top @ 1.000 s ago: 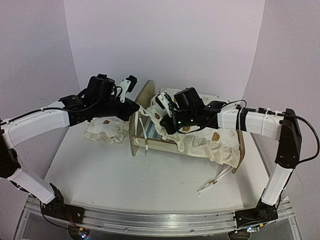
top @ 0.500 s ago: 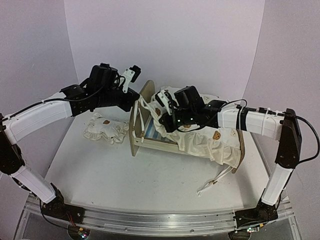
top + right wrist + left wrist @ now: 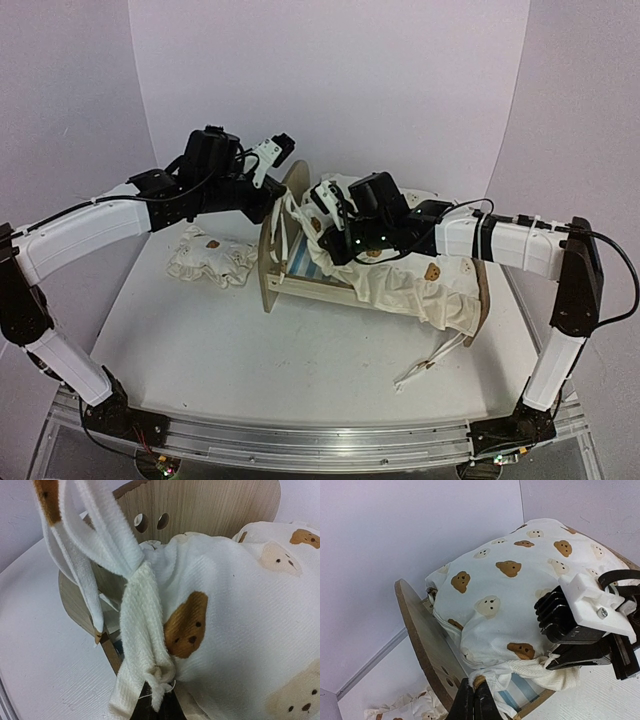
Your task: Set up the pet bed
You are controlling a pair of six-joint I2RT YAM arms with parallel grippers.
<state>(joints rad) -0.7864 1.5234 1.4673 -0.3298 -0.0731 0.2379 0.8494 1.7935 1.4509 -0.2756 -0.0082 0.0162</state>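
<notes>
On the left of the table [image 3: 250,370]: a small pillow [image 3: 210,262] with bears on it, lying flat, just beside the bed. Above it, the left gripper [image 3: 472,701], pressed together and pinching a white tie [image 3: 485,676] of the big cushion [image 3: 510,595], right by the round headboard [image 3: 420,640].

In the middle of the table: the pet bed [image 3: 318,290], standing on its feet, headboard at the left end. Blue and white stripes [image 3: 519,695] peeking out from under the cushion. Cushion bunched up on top of the bed and spilling over the near side toward the right end.

Over the cushion, the right gripper [image 3: 159,706], squeezed together too, pinching the cushion's bunched cloth close to the headboard.

On the right, a loose tie [image 3: 430,365] hanging down from the cushion onto the table.
</notes>
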